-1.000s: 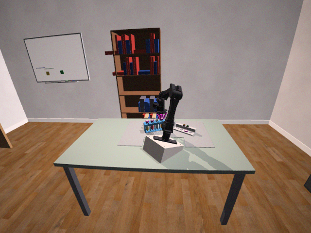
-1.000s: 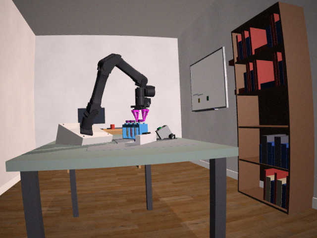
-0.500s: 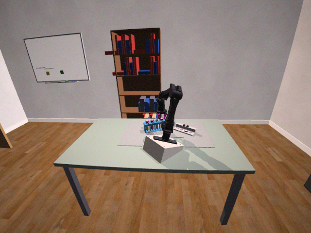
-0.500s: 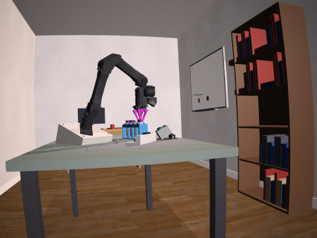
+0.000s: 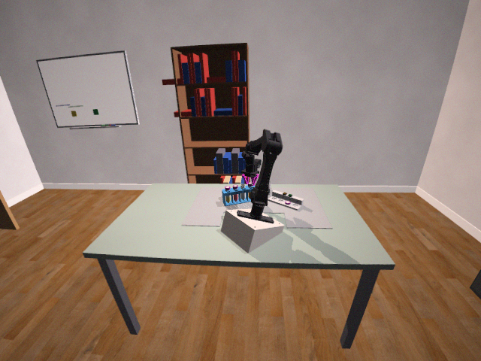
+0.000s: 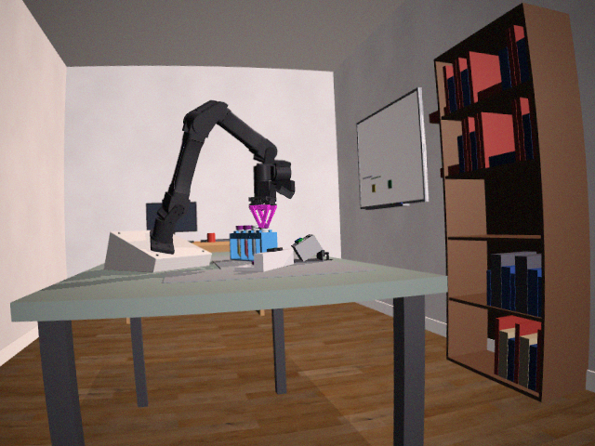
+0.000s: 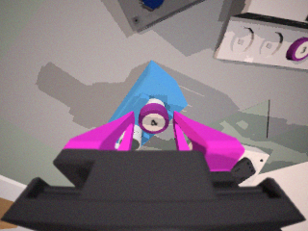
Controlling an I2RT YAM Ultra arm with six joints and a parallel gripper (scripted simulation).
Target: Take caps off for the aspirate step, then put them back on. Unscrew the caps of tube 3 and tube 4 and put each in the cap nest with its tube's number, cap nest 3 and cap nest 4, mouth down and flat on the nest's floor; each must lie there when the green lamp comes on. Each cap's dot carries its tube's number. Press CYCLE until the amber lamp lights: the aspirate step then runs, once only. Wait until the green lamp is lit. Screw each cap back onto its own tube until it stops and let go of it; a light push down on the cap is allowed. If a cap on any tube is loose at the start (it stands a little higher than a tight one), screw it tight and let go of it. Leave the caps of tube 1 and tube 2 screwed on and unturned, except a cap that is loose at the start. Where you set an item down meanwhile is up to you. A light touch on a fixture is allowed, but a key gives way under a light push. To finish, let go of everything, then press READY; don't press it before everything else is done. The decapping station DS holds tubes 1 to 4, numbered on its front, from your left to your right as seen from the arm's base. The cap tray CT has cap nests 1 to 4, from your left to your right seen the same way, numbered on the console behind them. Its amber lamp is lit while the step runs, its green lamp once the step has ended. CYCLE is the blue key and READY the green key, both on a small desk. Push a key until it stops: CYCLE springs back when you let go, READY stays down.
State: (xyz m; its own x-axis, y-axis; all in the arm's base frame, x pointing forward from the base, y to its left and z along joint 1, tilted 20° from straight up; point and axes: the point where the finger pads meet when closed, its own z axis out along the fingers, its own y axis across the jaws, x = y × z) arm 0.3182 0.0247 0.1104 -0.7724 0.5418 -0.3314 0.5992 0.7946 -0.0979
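Note:
The decapping station [image 5: 237,198] [image 6: 269,241] [image 7: 156,79] is a blue rack with four tubes. The caps of tube 1 [image 5: 227,188] and tube 2 [image 5: 234,187] are on. Tube 3 [image 5: 243,186] [image 7: 138,138] has no cap. My gripper [image 5: 249,183] [image 6: 263,226] [image 7: 153,115] is part-way open and points down around the purple cap 4 [image 7: 154,122] on tube 4. A narrow gap shows on each side of the cap. Cap 3 [image 5: 287,202] [image 7: 298,49] lies in nest 3 of the white cap tray [image 6: 273,262] [image 7: 257,55]. Both lamps look dark.
The key desk [image 6: 305,247] [image 7: 166,16] stands beyond the station, with its blue key [image 7: 152,3] at the wrist view's top edge. The cap tray is to the right of the station. The arm's pale base block [image 5: 248,229] [image 6: 179,261] stands on the near side.

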